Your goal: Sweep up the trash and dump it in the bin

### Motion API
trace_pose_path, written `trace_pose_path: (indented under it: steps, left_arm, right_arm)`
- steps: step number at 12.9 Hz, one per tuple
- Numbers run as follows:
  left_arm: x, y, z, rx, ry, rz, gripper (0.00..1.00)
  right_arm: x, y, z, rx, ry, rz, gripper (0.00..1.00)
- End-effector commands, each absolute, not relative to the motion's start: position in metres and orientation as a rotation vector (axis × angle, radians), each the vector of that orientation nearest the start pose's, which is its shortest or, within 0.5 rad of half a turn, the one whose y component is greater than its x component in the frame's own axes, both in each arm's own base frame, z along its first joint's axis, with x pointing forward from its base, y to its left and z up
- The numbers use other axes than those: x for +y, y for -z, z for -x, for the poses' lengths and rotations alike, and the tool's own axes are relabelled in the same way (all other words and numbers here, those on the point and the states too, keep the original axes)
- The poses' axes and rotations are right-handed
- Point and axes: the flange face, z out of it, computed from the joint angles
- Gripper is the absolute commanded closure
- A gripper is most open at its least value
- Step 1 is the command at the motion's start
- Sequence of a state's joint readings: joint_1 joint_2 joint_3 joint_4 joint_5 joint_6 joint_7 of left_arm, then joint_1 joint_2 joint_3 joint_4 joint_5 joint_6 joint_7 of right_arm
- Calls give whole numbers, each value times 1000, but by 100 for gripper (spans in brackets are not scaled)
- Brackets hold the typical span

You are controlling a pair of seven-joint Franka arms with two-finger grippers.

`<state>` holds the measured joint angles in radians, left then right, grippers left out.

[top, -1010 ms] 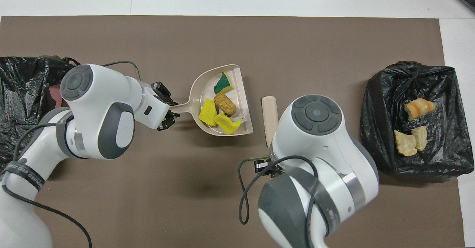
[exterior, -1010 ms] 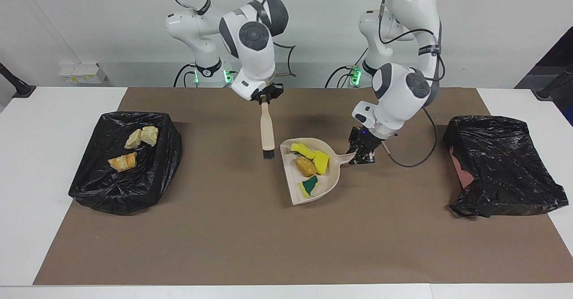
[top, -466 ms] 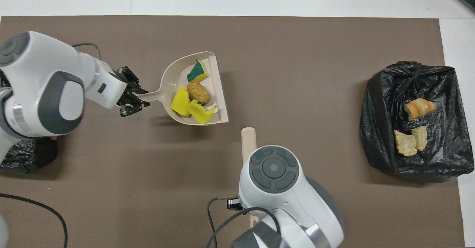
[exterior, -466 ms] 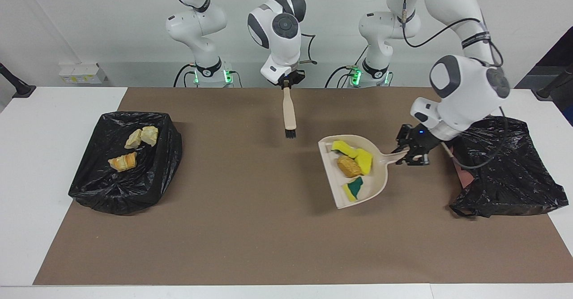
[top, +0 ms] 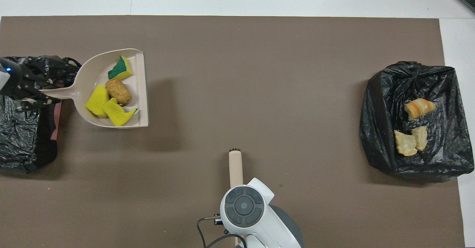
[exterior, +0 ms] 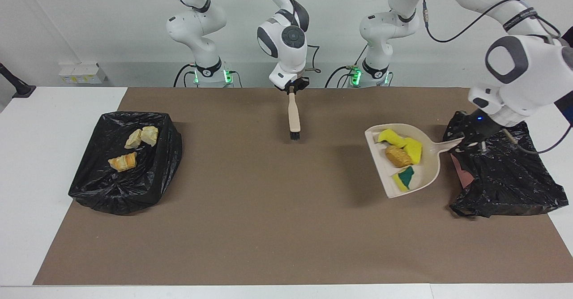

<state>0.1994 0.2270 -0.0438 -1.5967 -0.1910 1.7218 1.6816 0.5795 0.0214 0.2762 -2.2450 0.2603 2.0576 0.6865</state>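
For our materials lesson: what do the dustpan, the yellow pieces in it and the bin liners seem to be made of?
Dustpan: likely moulded plastic, smooth beige with a soft sheen.
Yellow pieces: probably sponge foam, matt and porous-looking; one has a green scouring layer.
Bin liners: thin black plastic film, crinkled with glossy highlights.

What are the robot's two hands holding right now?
Left gripper: shut on the dustpan handle, over the black bin bag.
Right gripper: shut on the brush, hanging over the mat.
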Motion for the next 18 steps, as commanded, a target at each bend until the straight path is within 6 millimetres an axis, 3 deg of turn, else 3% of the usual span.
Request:
trace_pose_path:
  steps: [1, 3, 5, 7, 9, 11, 14, 18]
  left_arm:
    - [142, -502, -608, 2275, 167, 2421, 100]
    - [194, -506, -594, 2224, 150, 2435, 100]
    - [242, -510, -578, 2159, 124, 2447, 100]
    - [285, -522, -566, 2080, 100, 2430, 100]
    - [311, -530, -562, 2001, 57, 2397, 100]
    - [335, -532, -556, 1930, -20, 2351, 100]
    - [335, -534, -563, 1934, -271, 2195, 100]
    - [297, -545, -588, 1934, -507, 1975, 100]
  right_arm:
    - [385, -334, -316, 11, -489, 3079, 74]
    - [384, -328, -313, 2, -470, 3076, 71]
    - [383, -322, -313, 6, -487, 3081, 50]
    - [384, -322, -320, -14, -474, 3092, 0]
    - [384, -329, -342, -35, -397, 3110, 0]
    - [369, -349, -385, 23, -297, 3107, 0]
    - [335, -380, -432, 120, -159, 3105, 0]
    - [263, -423, -499, 175, -8, 3091, 0]
